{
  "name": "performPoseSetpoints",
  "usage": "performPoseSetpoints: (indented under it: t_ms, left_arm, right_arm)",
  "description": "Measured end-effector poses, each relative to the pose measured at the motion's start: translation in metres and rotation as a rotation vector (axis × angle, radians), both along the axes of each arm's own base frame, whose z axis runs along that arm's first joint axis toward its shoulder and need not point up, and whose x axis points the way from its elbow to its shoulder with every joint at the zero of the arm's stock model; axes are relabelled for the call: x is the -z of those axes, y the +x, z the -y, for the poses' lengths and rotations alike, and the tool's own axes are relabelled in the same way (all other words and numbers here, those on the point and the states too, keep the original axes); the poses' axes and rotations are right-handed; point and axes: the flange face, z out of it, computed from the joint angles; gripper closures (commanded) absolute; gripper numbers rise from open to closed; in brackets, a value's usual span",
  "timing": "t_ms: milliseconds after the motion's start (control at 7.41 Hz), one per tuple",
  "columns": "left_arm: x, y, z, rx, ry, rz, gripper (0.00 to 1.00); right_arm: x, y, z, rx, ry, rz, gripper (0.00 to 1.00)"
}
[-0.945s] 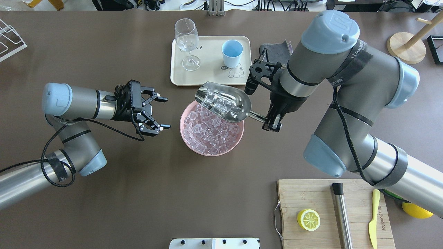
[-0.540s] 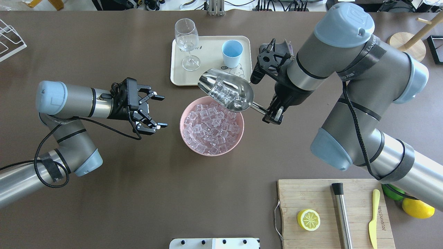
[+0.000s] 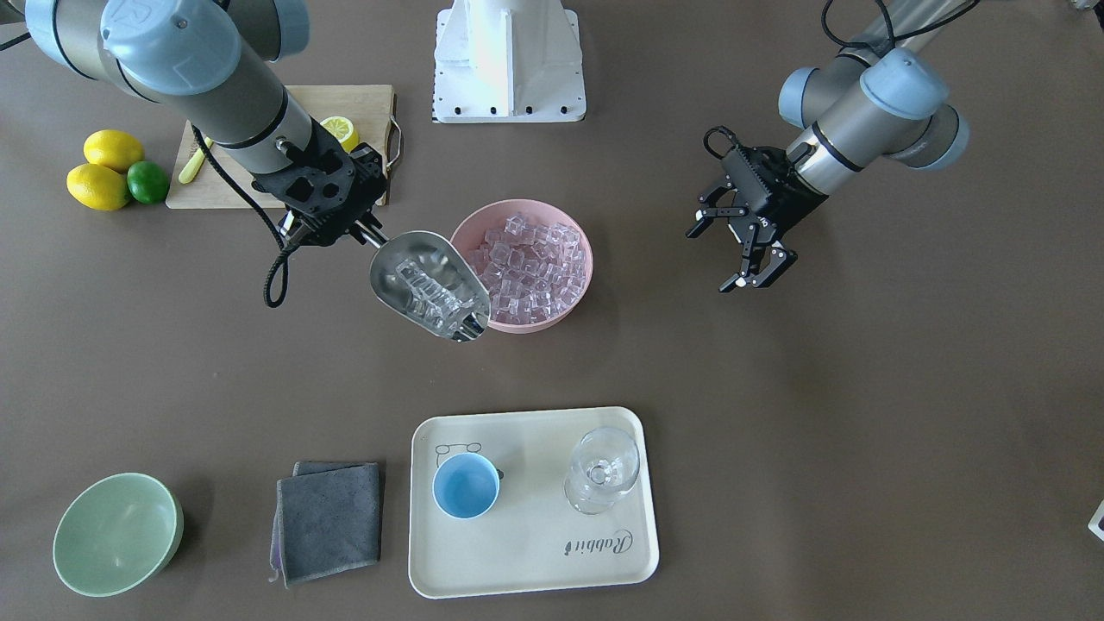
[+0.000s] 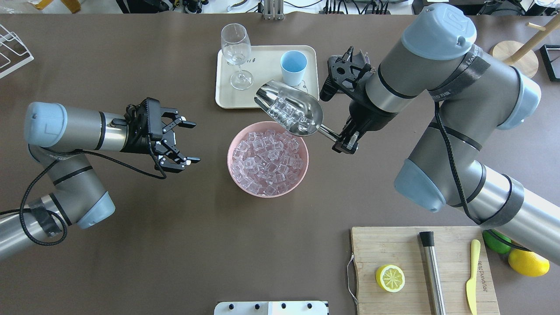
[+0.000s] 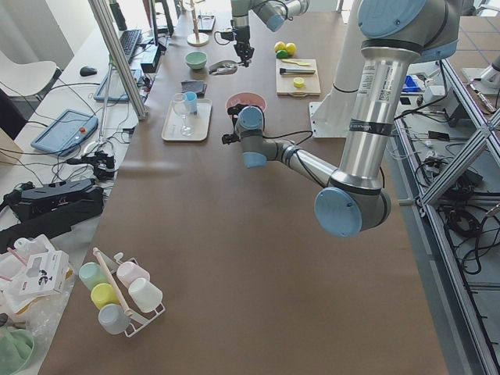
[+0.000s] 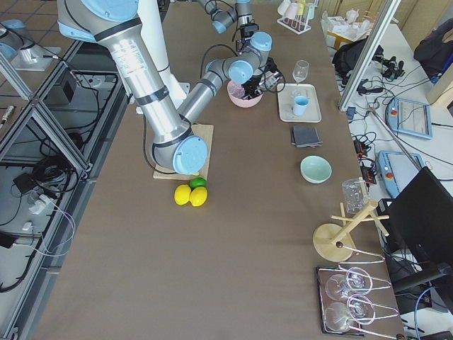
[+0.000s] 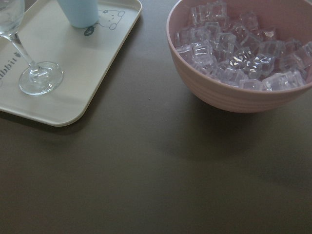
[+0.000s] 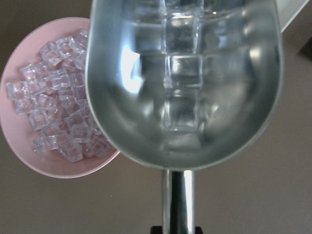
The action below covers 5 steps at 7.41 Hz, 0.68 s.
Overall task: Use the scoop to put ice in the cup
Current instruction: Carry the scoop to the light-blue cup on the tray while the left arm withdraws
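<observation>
Currently carrying: right gripper (image 4: 344, 143) clamps scoop (image 4: 316, 114), ice (image 4: 284, 109) aboard, at pink bowl's (image 4: 229, 158) 1 o'clock. Next: reach cup (image 4: 293, 65) at 12 o'clock, tip slowly. Left gripper (image 4: 192, 142) splayed, empty.

A long desk (image 5: 195, 273) with a matte brown top fills the middle of the room, evenly lit, with only soft shadows. From its left end, a white bench (image 5: 55, 101) runs along at nine o'clock, aluminium framing (image 5: 469, 152) stands at three, and tiled floor (image 5: 478, 27) shows beyond.
</observation>
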Motion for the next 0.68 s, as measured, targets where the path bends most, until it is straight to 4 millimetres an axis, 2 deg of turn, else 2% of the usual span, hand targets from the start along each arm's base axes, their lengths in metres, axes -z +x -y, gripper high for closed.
performPoseSetpoints:
  t_ms: [135,270,675]
  left_arm:
    - [-0.007,-0.028,-0.005,0.014,-0.046,0.043,0.02]
    - [-0.022,-0.062,-0.001,0.014,-0.124,0.088,0.02]
    - [-0.084,-0.158,0.014,-0.001,-0.458,0.170,0.02]
  right_arm:
    - [-0.004,0.010,0.008,-0.052,-0.096,-0.044,1.00]
    - [-0.004,0.016,0.014,-0.116,-0.199,-0.083,1.00]
    - [-0.013,0.014,0.026,-0.258,-0.444,-0.147,1.00]
